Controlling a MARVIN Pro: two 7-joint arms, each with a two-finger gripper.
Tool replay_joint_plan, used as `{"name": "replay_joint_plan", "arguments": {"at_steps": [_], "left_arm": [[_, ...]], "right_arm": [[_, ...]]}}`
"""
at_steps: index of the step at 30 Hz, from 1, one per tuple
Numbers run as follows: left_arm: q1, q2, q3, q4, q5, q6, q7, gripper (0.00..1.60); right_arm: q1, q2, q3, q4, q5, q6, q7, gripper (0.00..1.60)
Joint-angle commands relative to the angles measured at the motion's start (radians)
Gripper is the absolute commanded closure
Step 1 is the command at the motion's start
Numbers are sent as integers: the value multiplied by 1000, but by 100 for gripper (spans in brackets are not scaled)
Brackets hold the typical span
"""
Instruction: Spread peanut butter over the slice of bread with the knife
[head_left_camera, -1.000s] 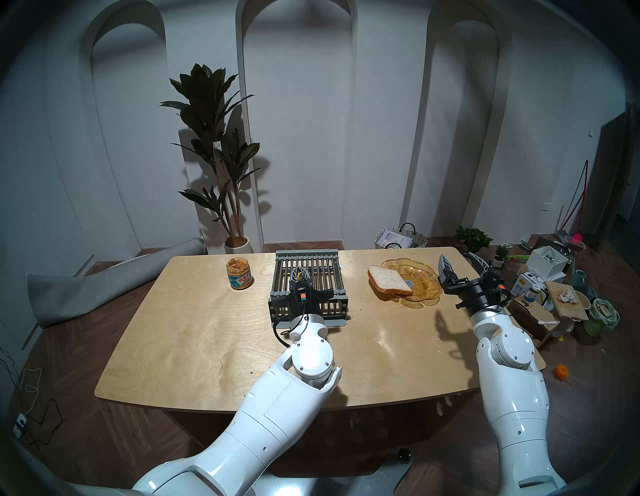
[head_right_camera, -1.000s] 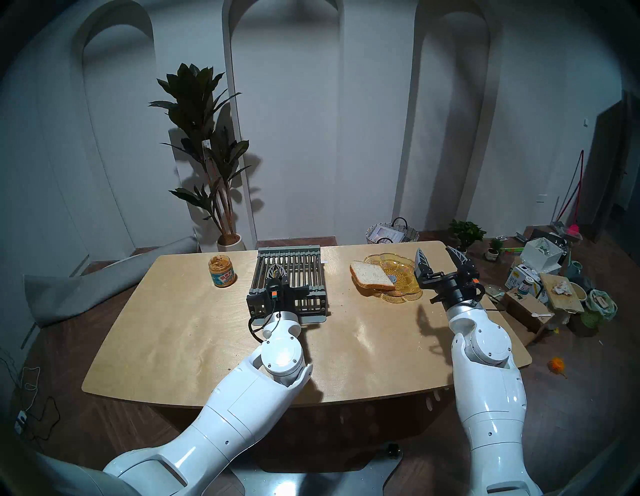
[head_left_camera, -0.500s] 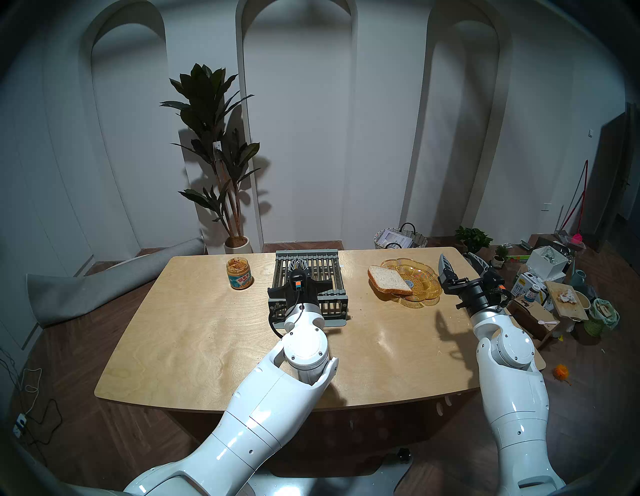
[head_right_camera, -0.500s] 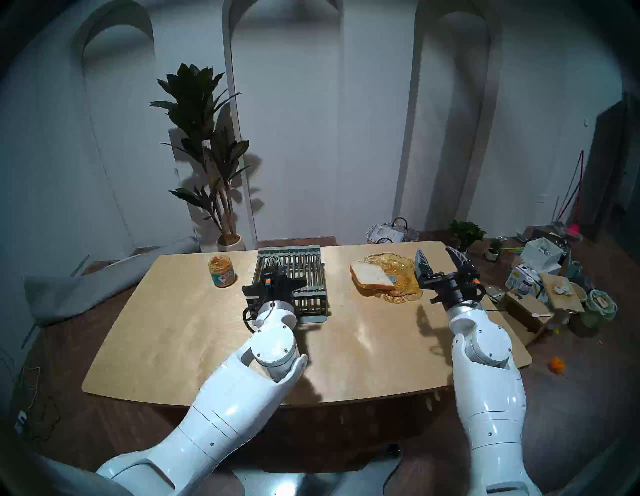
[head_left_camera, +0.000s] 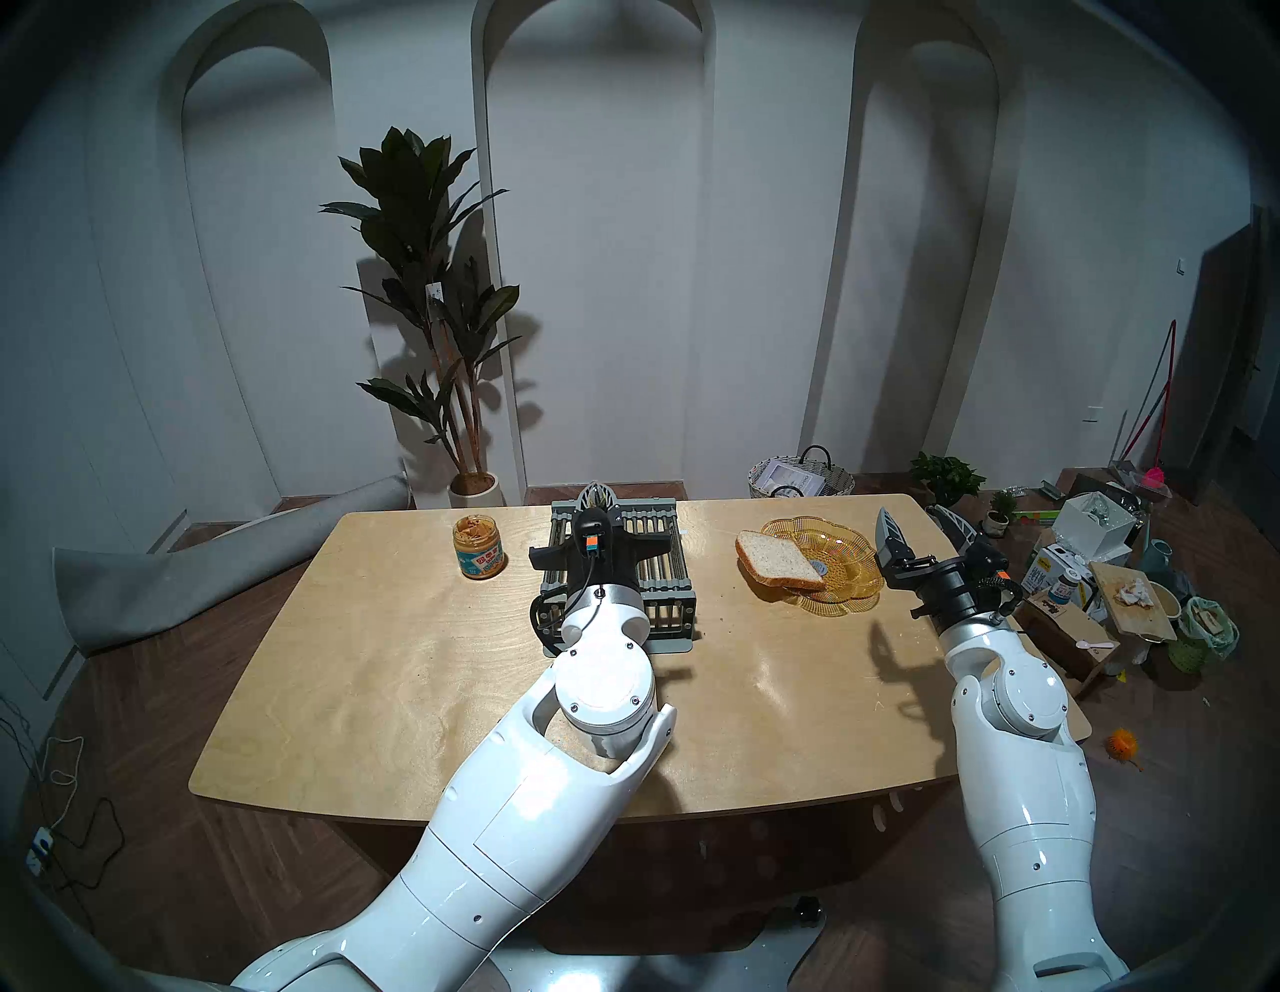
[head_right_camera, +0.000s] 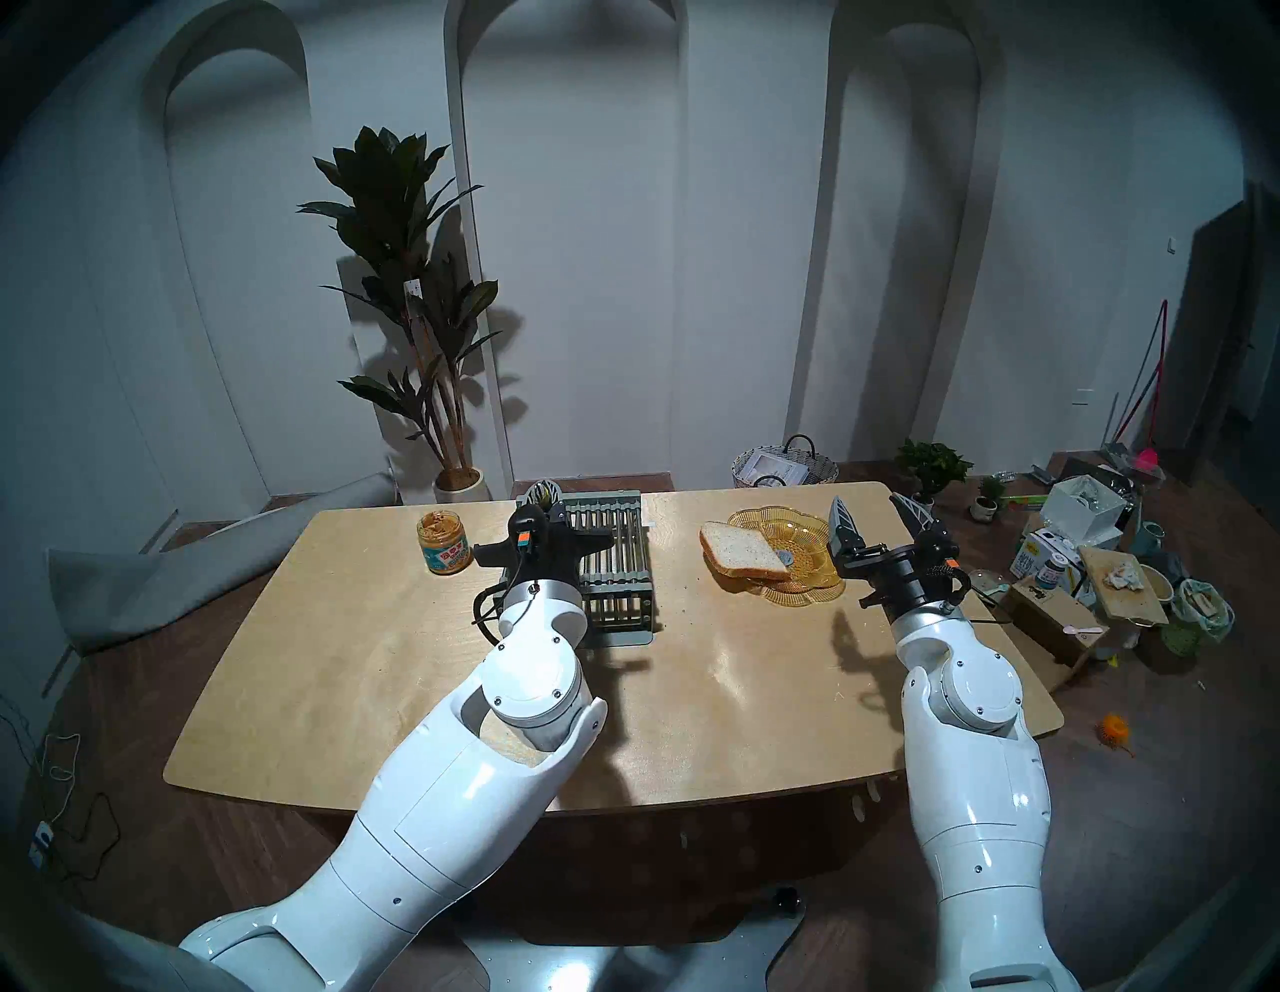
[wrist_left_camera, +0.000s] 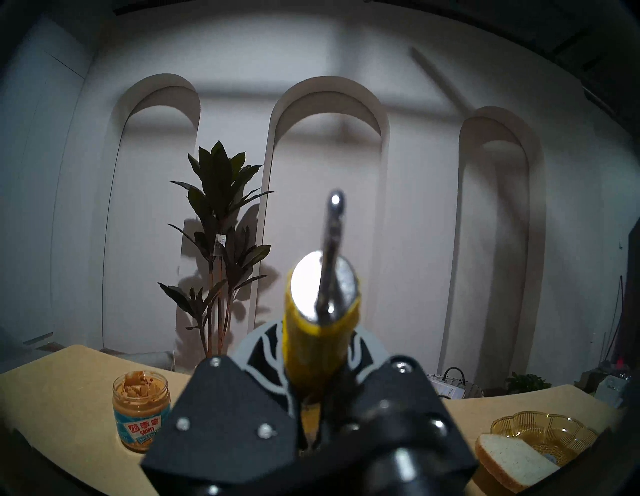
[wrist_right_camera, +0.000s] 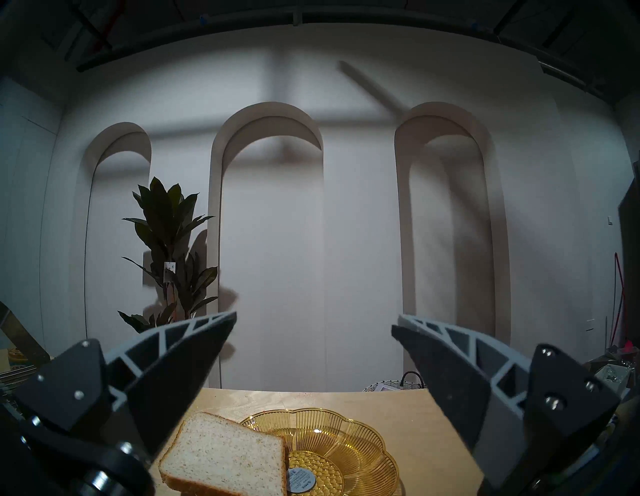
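1. Nearest us, our left gripper (wrist_left_camera: 313, 391) is clamped on the knife (wrist_left_camera: 320, 322) by its yellow handle, blade pointing up and away; the arm is raised above the rack (head_left_camera: 658, 554).
2. On our right, the right gripper (wrist_right_camera: 313, 332) hangs above the table (head_left_camera: 415, 658) edge with its fingers (wrist_right_camera: 180, 360) wide apart and nothing between them, aimed forward over the dish (wrist_right_camera: 353, 446).
3. Beyond it, the bread (wrist_right_camera: 225, 457) leans on the dish's left rim, one edge on the table. We see no spread on it. A round grey sticker lies in the amber dish; its writing is too small to read.
4. Far left on the table, well apart from the bread, the open jar (wrist_left_camera: 141, 410) stands upright, holding peanut butter (wrist_left_camera: 138, 382) near its rim. We read "SKIPPY" on its blue label, under red-and-white characters.
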Motion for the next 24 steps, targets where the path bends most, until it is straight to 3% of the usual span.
{"name": "replay_joint_plan", "arguments": {"at_steps": [1,3,12,24], "left_arm": [[0,61,-30,-126,38,31,13,160],[-6,79,-47,-134,41,43,11,160],[-2,218,-115,-203,17,227,-99,160],[-45,332,-227,-177,-101,325,-294,160]], "right_arm": [[4,-9,-12,-29,0,-10,5,0],[3,-12,-17,-30,0,-10,8,0],[-3,-26,-46,-98,-1,0,14,0],[-31,-43,-69,-143,-31,12,-16,0]]}}
